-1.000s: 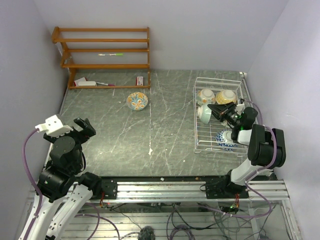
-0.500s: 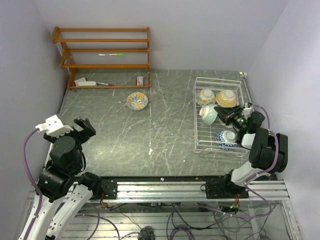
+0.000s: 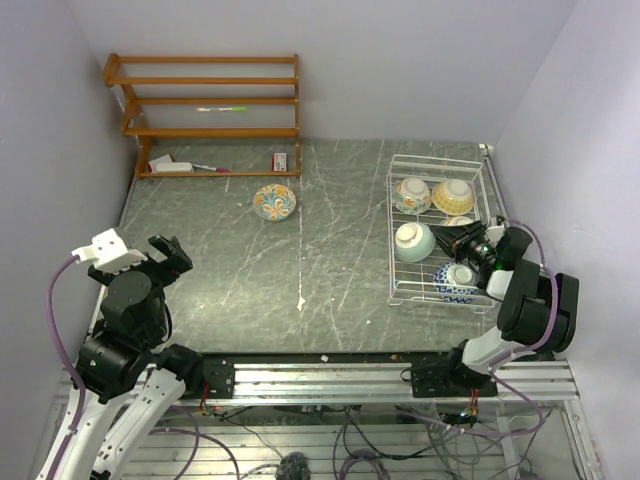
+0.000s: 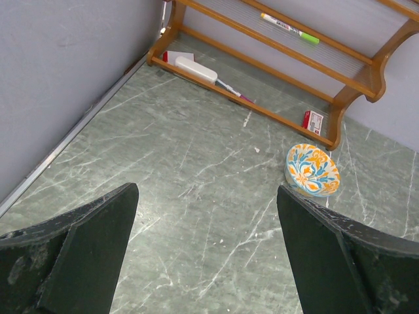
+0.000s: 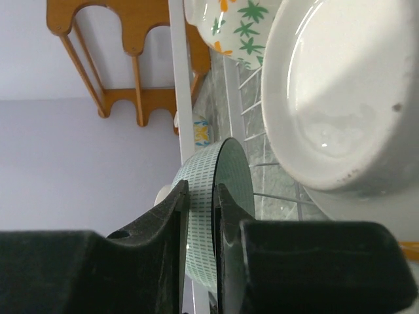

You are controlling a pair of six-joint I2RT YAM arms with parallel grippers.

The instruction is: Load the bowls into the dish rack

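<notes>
The white wire dish rack (image 3: 392, 240) stands at the right of the table. My right gripper (image 3: 445, 238) is shut on the rim of the pale teal bowl (image 3: 412, 241), holding it nearly upside down inside the rack. In the right wrist view its fingers (image 5: 203, 190) pinch that bowl's wall (image 5: 209, 163). Two painted bowls (image 3: 411, 193) (image 3: 453, 194) lean at the rack's far end, and a blue-patterned bowl (image 3: 455, 280) lies at its near end. One colourful bowl (image 3: 274, 201) (image 4: 312, 170) sits on the table. My left gripper (image 4: 206, 190) hangs open and empty at the near left.
A wooden shelf unit (image 3: 205, 110) stands against the back wall with a marker (image 4: 290, 28) and small items on it. A cream bowl underside (image 5: 334, 98) sits close beside the held bowl. Walls close in on the left and right.
My right gripper has drawn back toward the near right with the teal bowl, which now sits lower in the middle of the rack. The left arm has not moved.
</notes>
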